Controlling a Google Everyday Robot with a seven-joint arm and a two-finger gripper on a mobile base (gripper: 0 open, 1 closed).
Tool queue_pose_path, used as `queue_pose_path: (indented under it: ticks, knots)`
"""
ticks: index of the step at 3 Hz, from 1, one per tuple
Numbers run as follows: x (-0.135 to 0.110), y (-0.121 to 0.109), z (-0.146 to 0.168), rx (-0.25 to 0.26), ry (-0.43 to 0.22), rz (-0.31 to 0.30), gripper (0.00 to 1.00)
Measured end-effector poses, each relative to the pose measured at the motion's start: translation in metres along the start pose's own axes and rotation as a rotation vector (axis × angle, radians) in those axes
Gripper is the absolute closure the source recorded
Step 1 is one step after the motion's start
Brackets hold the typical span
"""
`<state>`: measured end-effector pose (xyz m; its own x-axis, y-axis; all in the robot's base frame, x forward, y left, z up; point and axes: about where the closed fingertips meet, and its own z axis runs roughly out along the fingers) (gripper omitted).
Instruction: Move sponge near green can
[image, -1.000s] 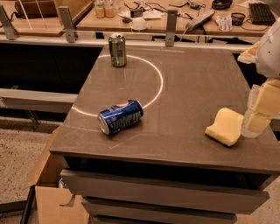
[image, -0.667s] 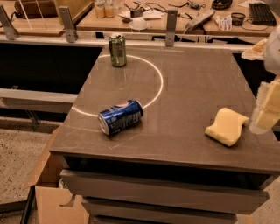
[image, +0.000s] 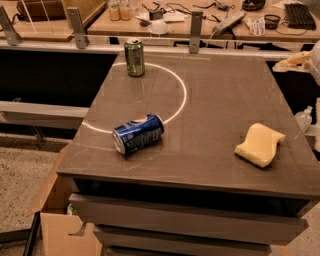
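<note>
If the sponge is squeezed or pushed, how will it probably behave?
The sponge looks soft and wavy-edged, so it probably compresses under a grasp. It lies flat on the table, so it should slide, not roll. The end effector is at the picture's right edge, near the sponge.

Little of the robot shows at the frame's right edge. There is a rounded, smooth white arm shell (image: 317, 67), and a lumpy cream piece (image: 295, 60) joins it on its left side. Lower down, the gripper (image: 306, 118) appears only as a pale, half-translucent sliver just off the right rim of the surface (image: 220, 100), cut by the frame's border.
</note>
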<state>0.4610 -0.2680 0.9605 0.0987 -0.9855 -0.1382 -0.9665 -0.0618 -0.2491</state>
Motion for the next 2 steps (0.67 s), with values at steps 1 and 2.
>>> queue_pose_path:
  ticks: [1, 2]
  knots:
    - [-0.0001, 0.0064, 0.0167, -0.065, -0.014, -0.173, 0.00]
    - [-0.0010, 0.0032, 0.0186, -0.055, -0.016, -0.231, 0.00]
